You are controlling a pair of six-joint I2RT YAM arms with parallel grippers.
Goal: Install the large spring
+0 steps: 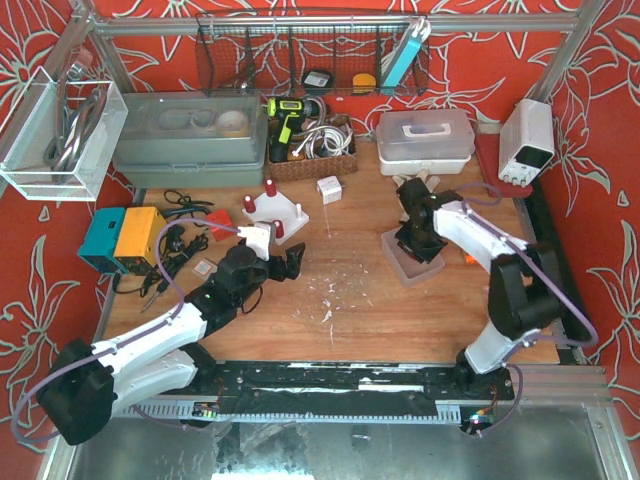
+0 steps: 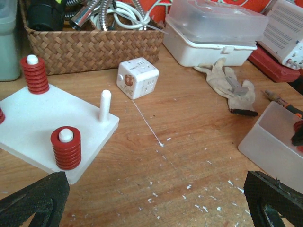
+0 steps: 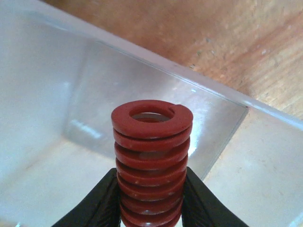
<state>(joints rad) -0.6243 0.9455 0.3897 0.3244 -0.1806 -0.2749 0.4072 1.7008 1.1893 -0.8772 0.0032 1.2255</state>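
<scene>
My right gripper (image 3: pixel 151 198) is shut on a large red spring (image 3: pixel 151 151), its black fingers (image 3: pixel 99 203) on both sides of the coils, inside a clear plastic bin (image 3: pixel 156 75). In the top view the right gripper (image 1: pixel 418 238) sits over that bin (image 1: pixel 400 262). A white peg board (image 2: pixel 33 123) carries red springs (image 2: pixel 66 147) on its pegs, and one white peg (image 2: pixel 105 105) is bare. It also shows in the top view (image 1: pixel 287 212). My left gripper (image 2: pixel 156 203) is open and empty, high over the wood, right of the board; it shows in the top view (image 1: pixel 280 265).
A white cube (image 2: pixel 137 78), a wicker basket (image 2: pixel 94 49) of cables, a white lidded box (image 2: pixel 215 30) and a worn glove (image 2: pixel 229 87) lie beyond the left gripper. A teal and yellow device (image 1: pixel 122 238) with black cables is at the left. A white power supply (image 1: pixel 527 140) stands at the right.
</scene>
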